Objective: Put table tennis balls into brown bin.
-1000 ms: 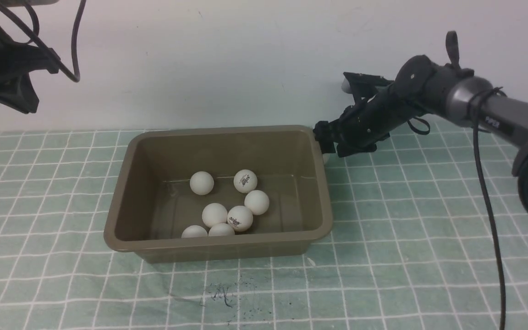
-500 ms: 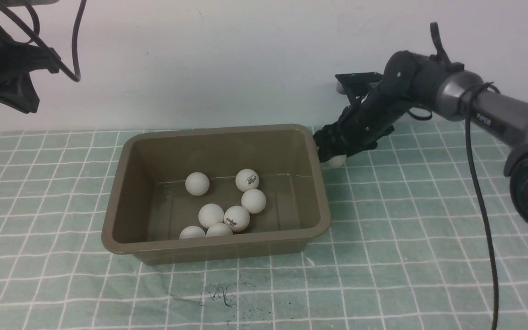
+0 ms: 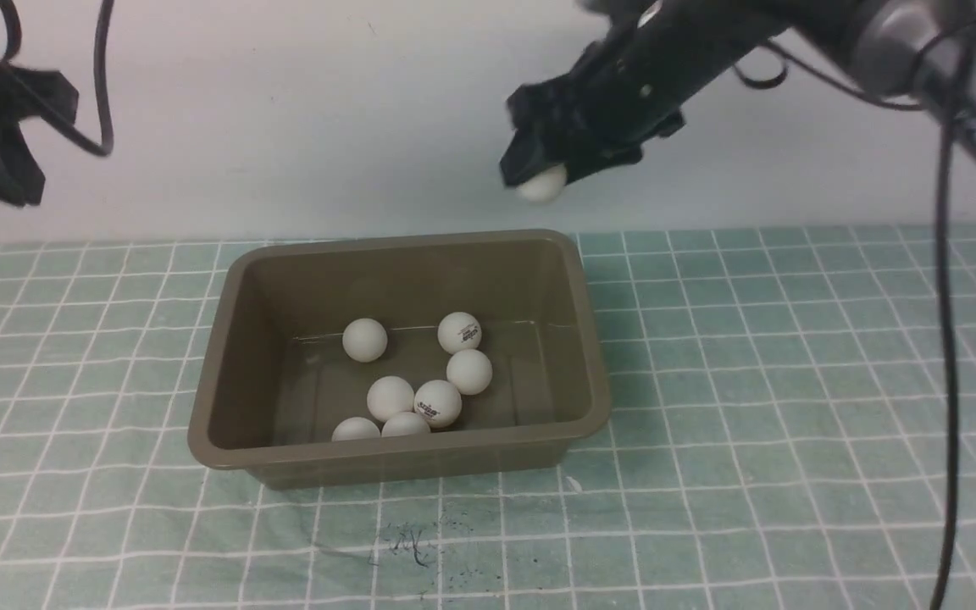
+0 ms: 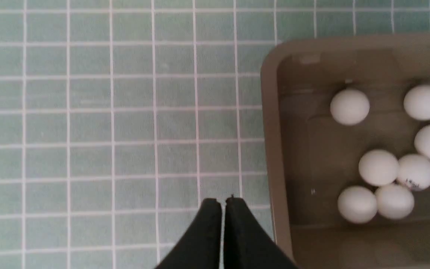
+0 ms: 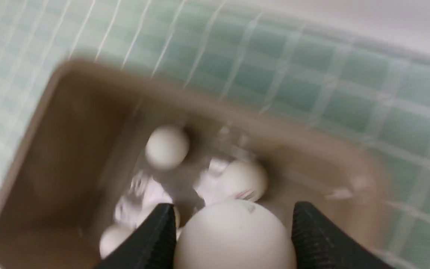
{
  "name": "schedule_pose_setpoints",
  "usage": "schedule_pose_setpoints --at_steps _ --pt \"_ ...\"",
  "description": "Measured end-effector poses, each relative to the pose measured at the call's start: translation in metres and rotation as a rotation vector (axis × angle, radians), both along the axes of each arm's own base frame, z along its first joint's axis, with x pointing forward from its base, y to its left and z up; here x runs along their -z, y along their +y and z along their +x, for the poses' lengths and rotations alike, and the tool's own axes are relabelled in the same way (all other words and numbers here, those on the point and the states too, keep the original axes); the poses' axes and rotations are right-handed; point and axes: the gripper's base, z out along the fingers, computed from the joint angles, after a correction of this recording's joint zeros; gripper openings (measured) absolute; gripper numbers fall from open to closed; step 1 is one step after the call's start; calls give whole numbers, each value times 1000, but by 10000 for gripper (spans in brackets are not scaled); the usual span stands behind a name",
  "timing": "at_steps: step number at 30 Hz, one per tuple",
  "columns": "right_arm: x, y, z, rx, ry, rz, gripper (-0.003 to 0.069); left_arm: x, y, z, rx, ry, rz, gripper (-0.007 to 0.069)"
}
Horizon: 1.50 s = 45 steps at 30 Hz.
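Fingers of the left gripper: pressed together tip to tip, gripping nothing, hanging over the green checked tablecloth just beside the outer wall of the brown bin. Nearest the camera in the front view, a dark ink smudge marks the tablecloth in front of the bin. The bin stands upright on the cloth, one long side toward the camera. Seven table tennis balls lie on its floor: five bunched toward the near wall, touching or almost touching, a sixth just behind them, and the seventh alone to the left, apart from the rest. Beyond and above, the right gripper hangs in the air over the far right part of the bin. Its two ribbed fingers are clamped on either side of an eighth ball, which is well clear of the rim. A black cable hangs from the right arm. Farthest back, a plain pale wall closes the scene.
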Motion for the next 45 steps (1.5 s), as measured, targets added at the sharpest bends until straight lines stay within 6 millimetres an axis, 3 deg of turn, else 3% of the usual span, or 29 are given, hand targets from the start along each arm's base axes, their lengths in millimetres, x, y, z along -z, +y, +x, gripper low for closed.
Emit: schedule_pose_setpoints --at_steps 2,3,4,6,9,13,16,19,20,22,24,25,26,27,30,33,34,35,40,42,45 --pt "11 13 -4 -31 5 -45 370 14 -1 -2 5 37 -6 -5" --pt "21 21 -6 -44 12 -88 397 35 -2 -2 15 47 -24 -5" --pt "22 22 -6 -44 12 -92 402 38 -3 -2 17 57 -27 -5" --pt "22 22 -7 -43 -1 -123 473 71 -5 2 16 47 -63 -5" --pt "2 14 -9 -26 -55 -140 500 98 -6 9 0 46 -82 -5" --pt "-55 -1 -28 8 -162 -111 458 118 -10 18 7 76 -97 -5" --pt "-116 -19 -63 28 -273 -64 360 132 -22 24 50 97 -98 -5" --pt "-174 -49 -116 55 -385 -42 198 147 -45 29 114 130 -106 -5" --pt "-183 -54 -124 61 -406 -39 189 148 -46 30 119 131 -105 -5" --pt "-206 -76 -159 96 -462 -45 111 151 -58 32 150 125 -103 -5" --pt "-217 -96 -191 144 -488 -62 48 152 -68 34 169 92 -100 -5" --pt "-221 -122 -231 207 -510 -77 7 149 -72 37 176 72 -102 -5" --pt "-221 -124 -235 211 -509 -73 5 148 -72 37 176 70 -102 -5" --pt "-218 -145 -270 265 -551 -58 -6 142 -73 40 181 54 -100 -5" --pt "-189 -169 -313 308 -635 -5 -13 117 -71 42 202 36 -88 -5" --pt "-139 -181 -339 322 -715 60 -13 79 -67 34 226 7 -63 -5" --pt "-140 -183 -343 325 -725 69 -13 76 -66 33 228 9 -63 -5" --pt "-122 -186 -350 329 -766 94 -13 62 -66 26 232 -16 -58 -5" --pt "-43 -193 -367 339 -996 245 -13 -15 -64 -31 242 -231 -56 -5" --pt "-27 -194 -374 345 -1051 332 -13 -42 -62 -68 240 -343 -56 -5" --pt "-18 -195 -381 345 -1102 395 -13 -62 -58 -124 225 -510 -48 -5"
